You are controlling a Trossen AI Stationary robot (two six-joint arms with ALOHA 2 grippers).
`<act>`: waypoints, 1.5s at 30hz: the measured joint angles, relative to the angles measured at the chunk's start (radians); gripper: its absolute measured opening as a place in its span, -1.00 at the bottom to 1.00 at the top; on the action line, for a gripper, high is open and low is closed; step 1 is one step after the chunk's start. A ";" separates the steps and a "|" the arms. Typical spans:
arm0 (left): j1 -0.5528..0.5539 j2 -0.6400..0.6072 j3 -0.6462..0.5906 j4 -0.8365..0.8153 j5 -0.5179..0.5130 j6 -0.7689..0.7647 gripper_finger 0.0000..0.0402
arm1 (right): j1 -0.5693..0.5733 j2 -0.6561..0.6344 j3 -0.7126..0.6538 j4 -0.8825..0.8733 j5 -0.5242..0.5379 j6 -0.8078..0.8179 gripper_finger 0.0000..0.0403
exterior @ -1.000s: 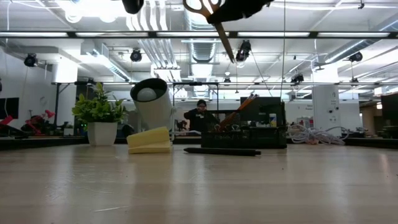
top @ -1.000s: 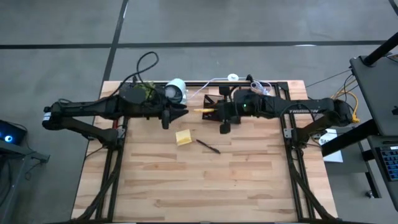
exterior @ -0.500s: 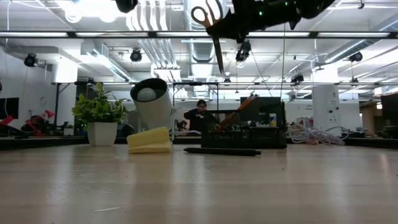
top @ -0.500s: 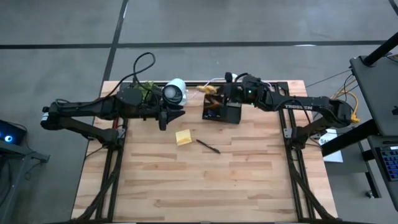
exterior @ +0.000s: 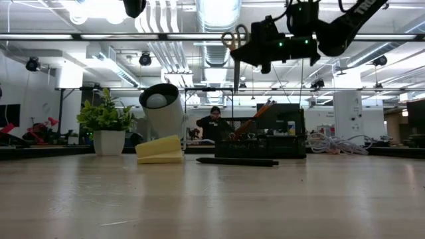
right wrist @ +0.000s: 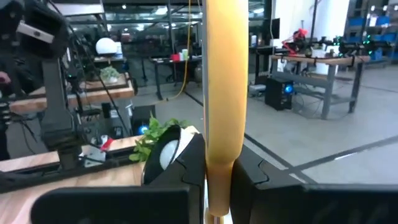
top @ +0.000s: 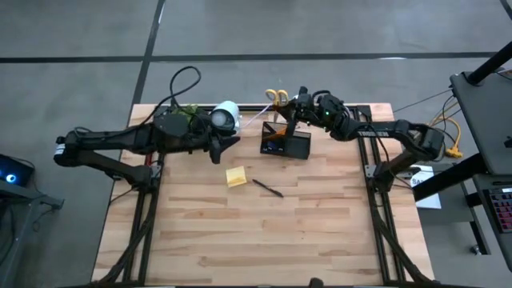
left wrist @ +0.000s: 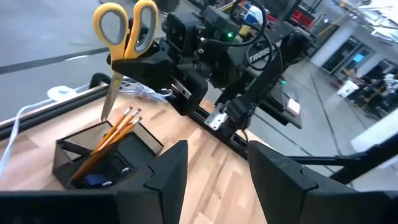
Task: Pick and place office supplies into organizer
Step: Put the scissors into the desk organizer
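The right arm has swung toward the desk's far edge; its fingers [exterior: 247, 50] pinch the yellow-handled scissors [top: 277, 98], blades down above the organizer [top: 286, 142]. The left fingers [left wrist: 214, 165] stand spread, empty.

The organizer [top: 286, 141] stands near the back edge of the surface [top: 256, 232], roughly midway across it, with pencils [left wrist: 114, 138] leaning inside it. Above and just behind the organizer, the right claw [top: 290, 109] holds the scissors [top: 278, 99] in the air, blades pointing down. To the organizer's left stand the lamp-like device [top: 226, 117] and, further left, the potted plant [top: 186, 117], with the left claw [top: 225, 146] just in front of the device. In front of the organizer, the sticky-note pad [top: 236, 177] lies left of the pen [top: 267, 188].
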 joint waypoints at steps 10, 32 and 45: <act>0.000 0.033 0.000 -0.002 -0.026 0.001 -0.24 | -0.047 0.094 -0.003 0.027 -0.019 -0.023 -0.89; 0.000 0.022 -0.001 -0.008 0.012 0.002 -0.24 | -0.045 0.253 0.011 0.066 0.036 -0.106 -0.89; 0.000 0.021 -0.001 -0.008 0.041 0.010 -0.24 | -0.046 0.253 0.011 -0.045 0.031 -0.150 -0.89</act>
